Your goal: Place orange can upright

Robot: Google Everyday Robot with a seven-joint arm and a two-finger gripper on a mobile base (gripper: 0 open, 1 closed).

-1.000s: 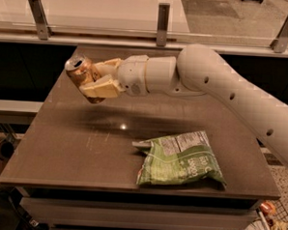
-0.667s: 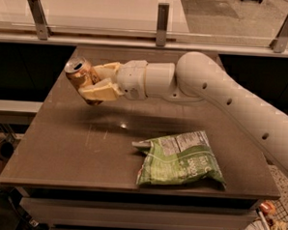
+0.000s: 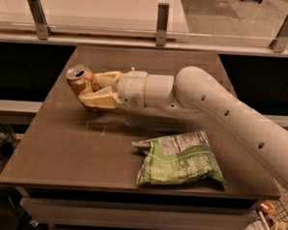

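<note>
- Across the middle of the scene, starting at the left: table [image 3: 60,146], with a flat brown top on a lighter base
- Back left: metal railing post [image 3: 37,17], fixed on a ledge running across behind the table
- Over the table's left rear part: orange can [image 3: 80,80], tilted, not upright
- Shows its shiny silver top with the opening, turned up and to the left
- Shows its lower end just below the near finger, but cannot tell whether that end touches the table
- Right against the can: gripper [image 3: 89,88], lying roughly level and pointing left
- Clamps the can between two cream-tan fingers [image 3: 102,98], one along the can's far side and one along its near side, both touching it
- Below the near finger: dark shadow on the table top
- Just right of the gripper: white cylindrical wrist [image 3: 145,90], joined to the thick white arm [image 3: 221,111], which slopes down and off past the right edge
- Back centre: second railing post [image 3: 162,23], upright
- Front, right of centre: green chip bag [image 3: 180,160], lying flat and crumpled on the table, nearer the front than the arm, well apart from the can and the gripper
- Back right: third railing post [image 3: 285,30], leaning slightly
</note>
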